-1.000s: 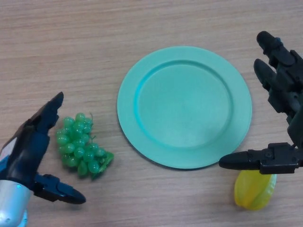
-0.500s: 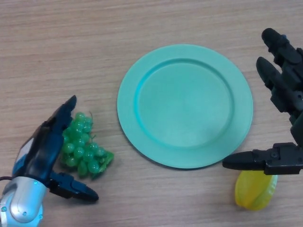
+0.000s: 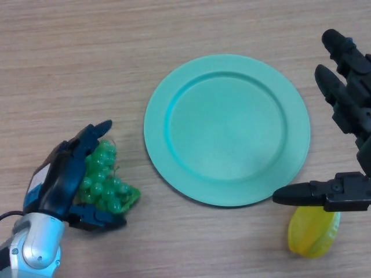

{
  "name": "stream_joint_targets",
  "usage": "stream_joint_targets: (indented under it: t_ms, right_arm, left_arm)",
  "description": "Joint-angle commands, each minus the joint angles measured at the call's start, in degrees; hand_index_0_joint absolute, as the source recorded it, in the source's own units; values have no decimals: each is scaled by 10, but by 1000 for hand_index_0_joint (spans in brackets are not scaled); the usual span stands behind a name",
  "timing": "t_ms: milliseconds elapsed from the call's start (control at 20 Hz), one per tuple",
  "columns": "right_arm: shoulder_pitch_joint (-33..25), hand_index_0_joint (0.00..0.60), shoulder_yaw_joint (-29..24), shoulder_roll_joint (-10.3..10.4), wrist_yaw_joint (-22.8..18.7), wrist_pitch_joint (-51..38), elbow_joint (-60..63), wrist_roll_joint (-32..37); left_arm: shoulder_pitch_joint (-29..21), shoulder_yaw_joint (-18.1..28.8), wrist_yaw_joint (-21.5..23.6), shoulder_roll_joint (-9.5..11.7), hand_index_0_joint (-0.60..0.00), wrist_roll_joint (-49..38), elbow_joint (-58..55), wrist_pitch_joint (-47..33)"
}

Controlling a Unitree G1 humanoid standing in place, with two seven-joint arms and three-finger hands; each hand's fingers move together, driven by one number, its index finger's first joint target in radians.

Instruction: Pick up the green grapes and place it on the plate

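Observation:
A bunch of green grapes [image 3: 107,182] lies on the wooden table at the lower left. My left hand [image 3: 61,179] is over its left side, fingers curling across the top and thumb under the near side, closing round the bunch. Part of the bunch is hidden under the fingers. The round green plate [image 3: 174,92] sits in the middle, to the right of the grapes, with nothing on it. My right hand [image 3: 348,116] is at the right edge, open, fingers straight and thumb stretched out toward the plate's near right rim.
A yellow star-shaped fruit [image 3: 313,231] lies at the lower right, just below the right thumb. The wooden table [image 3: 87,58] extends beyond the plate on all sides.
My left hand has moved right onto the grapes and its fingers and thumb have closed in around the bunch. The right hand has barely shifted.

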Motion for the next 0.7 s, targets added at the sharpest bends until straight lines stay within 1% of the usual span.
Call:
stream_joint_targets:
  t_ms: [50, 150, 250, 300, 350, 450, 550, 700]
  right_arm:
    - [-2, 0, -22, -9, -13, -87, -41, -11]
    - [7, 0, -20, -5, -10, -92, -43, -13]
    - [3, 0, -22, -6, -12, -86, -49, -9]
    - [0, 0, -22, -7, -12, -83, -50, -10]
    - [-2, 0, -21, -7, -13, -80, -52, -9]
    - [0, 0, -20, -7, -12, -75, -57, -9]
    - [-2, 0, -9, -6, -16, -80, -52, -20]
    - [-11, 0, -3, -7, -15, -63, -59, -22]
  left_arm:
    - [5, 0, 6, 12, -600, 28, -28, -48]
    - [15, -5, 3, 10, -600, 29, -31, -62]
    - [31, -1, -11, 10, -600, 14, -51, -69]
    - [38, 3, -10, 12, -600, 22, -59, -76]
    - [39, 12, 1, 17, -600, 37, -67, -97]
    - [44, 36, 1, 15, -600, 6, -111, -92]
    - [37, 47, 12, 15, -600, 32, -155, -81]
    - [15, 28, 30, 5, -600, 52, -212, -72]
